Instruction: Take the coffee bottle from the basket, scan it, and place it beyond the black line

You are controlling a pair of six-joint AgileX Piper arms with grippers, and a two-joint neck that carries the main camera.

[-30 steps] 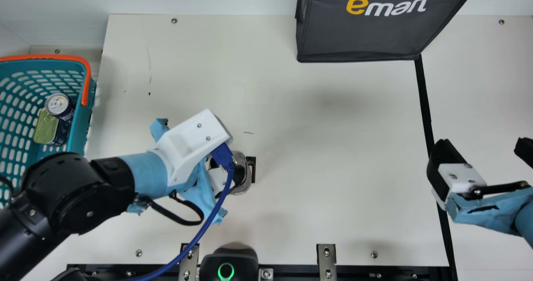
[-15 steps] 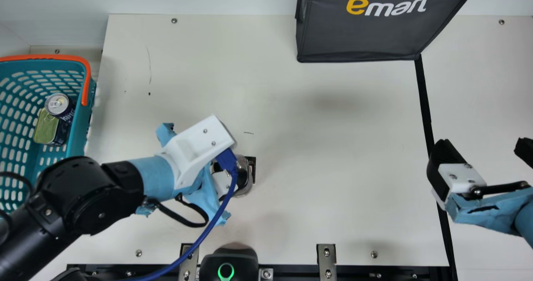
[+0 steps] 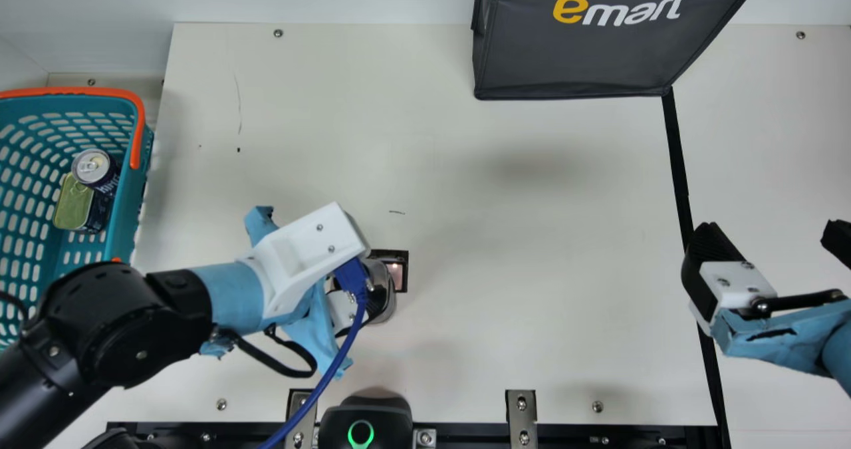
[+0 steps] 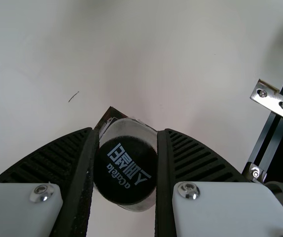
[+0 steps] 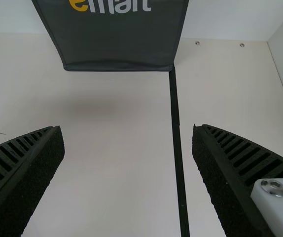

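In the main view my left gripper (image 3: 362, 296) is over the scanner window (image 3: 397, 273), partly hiding the coffee bottle (image 3: 383, 306). From the left wrist view, the left gripper (image 4: 125, 170) is shut on the bottle, whose black cap (image 4: 125, 173) sits between its two fingers; a corner of the dark window (image 4: 110, 117) peeks out beside it. My right gripper (image 3: 774, 239) stands open at the right, by the black line (image 3: 678, 163). In the right wrist view the right gripper (image 5: 128, 133) has nothing between its fingers, and the black line (image 5: 177, 143) runs below.
At the left, the teal basket (image 3: 126, 203) holds a can (image 3: 93, 168) and a green-lidded tin (image 3: 73, 204). A dark bag (image 3: 572, 56) stands at the back. Along the front edge are a black device with a green ring (image 3: 365, 419) and metal brackets (image 3: 521, 416).
After a small move rightward, my left gripper has gone back left and toward the front edge with the bottle, uncovering more of the scanner window. The right arm has stayed still.
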